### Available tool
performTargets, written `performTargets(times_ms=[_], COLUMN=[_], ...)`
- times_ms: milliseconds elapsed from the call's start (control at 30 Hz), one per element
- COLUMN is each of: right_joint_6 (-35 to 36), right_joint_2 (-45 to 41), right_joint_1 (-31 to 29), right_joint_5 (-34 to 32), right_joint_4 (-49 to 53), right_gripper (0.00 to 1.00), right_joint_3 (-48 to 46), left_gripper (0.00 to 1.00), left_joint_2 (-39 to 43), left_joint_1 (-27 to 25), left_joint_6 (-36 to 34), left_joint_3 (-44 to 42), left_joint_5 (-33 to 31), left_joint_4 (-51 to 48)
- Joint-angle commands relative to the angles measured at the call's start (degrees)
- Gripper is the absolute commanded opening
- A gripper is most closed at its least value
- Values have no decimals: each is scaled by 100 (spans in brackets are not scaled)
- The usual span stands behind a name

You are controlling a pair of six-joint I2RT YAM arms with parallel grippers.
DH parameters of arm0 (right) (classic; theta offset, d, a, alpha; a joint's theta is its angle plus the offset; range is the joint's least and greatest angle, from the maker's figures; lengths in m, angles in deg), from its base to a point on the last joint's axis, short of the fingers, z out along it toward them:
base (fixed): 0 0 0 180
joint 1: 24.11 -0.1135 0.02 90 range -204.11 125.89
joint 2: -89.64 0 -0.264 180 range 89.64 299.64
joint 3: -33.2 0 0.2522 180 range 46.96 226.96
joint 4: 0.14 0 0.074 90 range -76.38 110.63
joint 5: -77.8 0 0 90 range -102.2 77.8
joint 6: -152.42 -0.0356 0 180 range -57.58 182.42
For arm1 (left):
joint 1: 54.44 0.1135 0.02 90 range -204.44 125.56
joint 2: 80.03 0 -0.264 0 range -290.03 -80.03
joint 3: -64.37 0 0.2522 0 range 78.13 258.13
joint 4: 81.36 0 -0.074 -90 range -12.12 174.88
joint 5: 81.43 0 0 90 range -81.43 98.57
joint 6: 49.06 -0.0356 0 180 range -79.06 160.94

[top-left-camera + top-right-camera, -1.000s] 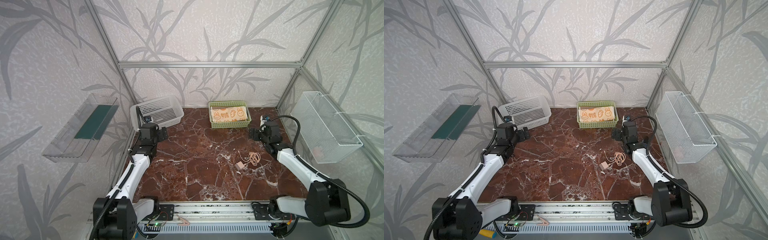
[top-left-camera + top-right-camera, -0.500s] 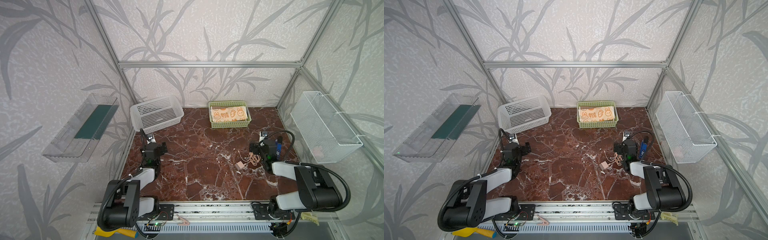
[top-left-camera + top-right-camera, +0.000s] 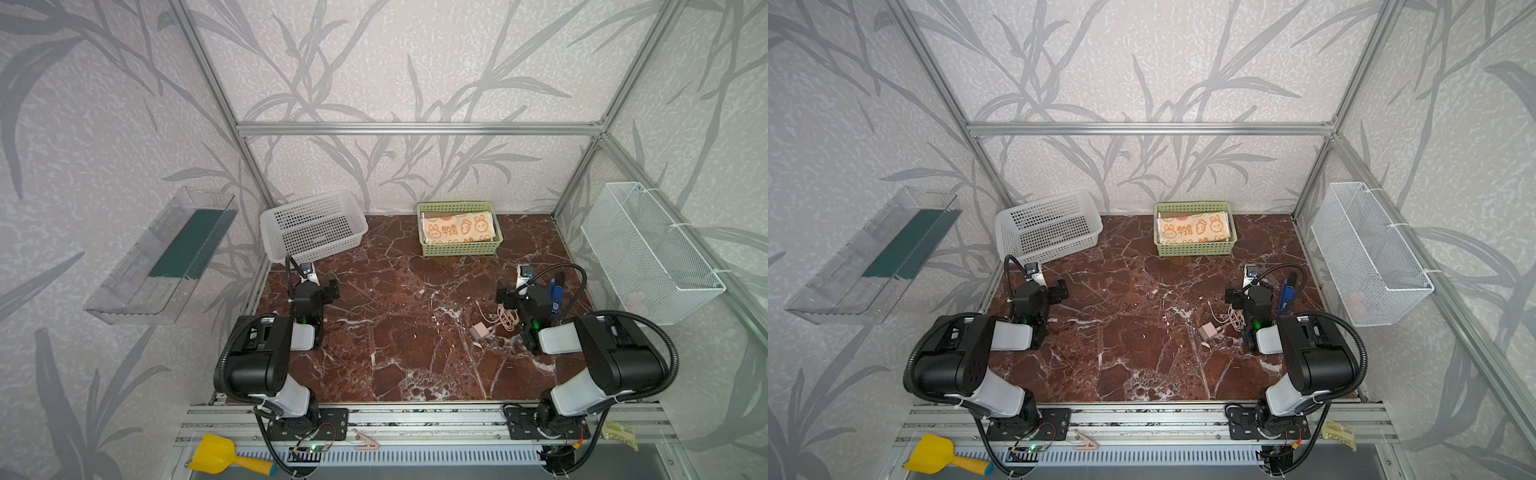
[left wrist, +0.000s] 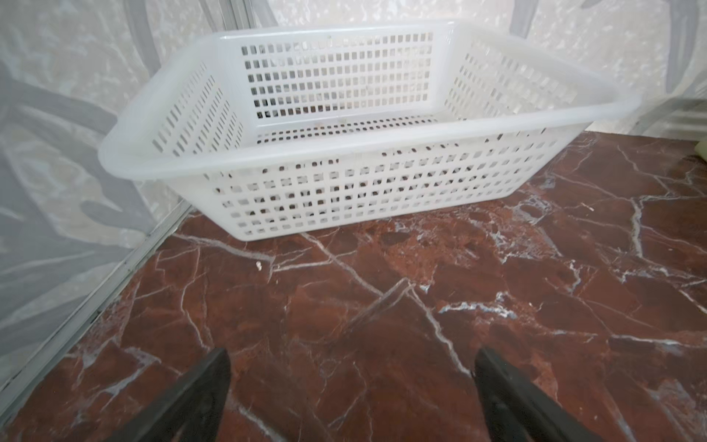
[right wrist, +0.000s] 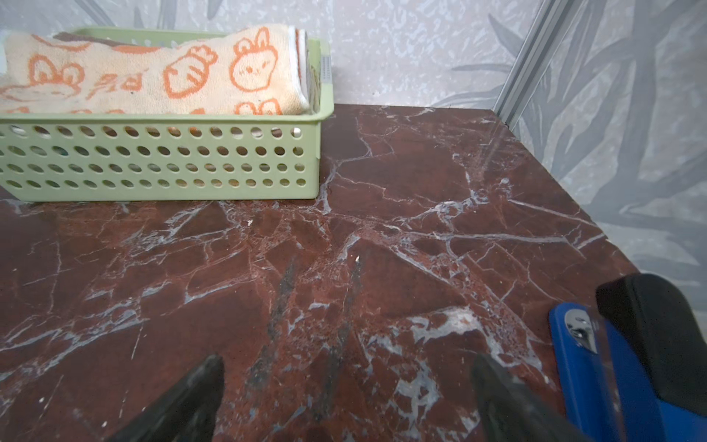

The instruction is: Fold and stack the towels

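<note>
The towels [image 3: 459,227] [image 3: 1192,227] lie folded in a green perforated basket [image 3: 457,250] [image 3: 1196,249] at the back middle of the table. The top one is pale orange with orange bunnies and carrots. In the right wrist view, the towels [image 5: 153,76] show layered edges at one end above the green basket [image 5: 153,164]. My left gripper [image 3: 330,289] [image 3: 1061,289] [image 4: 352,356] is open and empty, low over bare table on the left. My right gripper [image 3: 505,297] [image 3: 1231,296] [image 5: 348,361] is open and empty on the right. Both are well short of the basket.
An empty white perforated basket [image 3: 316,245] [image 4: 344,191] stands tilted at the back left. A small charger [image 3: 481,331] with coiled cable [image 3: 506,319] lies left of my right gripper. A blue tool [image 3: 555,293] [image 5: 589,363] lies to the right of that gripper. A wire basket [image 3: 648,257] hangs on the right wall.
Both arms have folded and lowered their grippers toward the table. Both grippers stayed open and empty.
</note>
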Motion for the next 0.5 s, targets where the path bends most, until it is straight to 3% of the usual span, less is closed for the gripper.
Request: performTargets(times_ms=[0,467], right_joint_6=[76,77], right_joint_2=[5,14], right_joint_1=[-26,-26], right_joint_5=[-38,-39], right_joint_4=[-251,-259], right_gripper=[99,99], right_joint_3=[83,83], left_gripper=[99,99], left_joint_2=[-22,-16], left_joint_1=[20,15], left_joint_6=[-164,-177], left_joint_3=[66,102], left_joint_5=[104,131], left_joint_4=[59,-16])
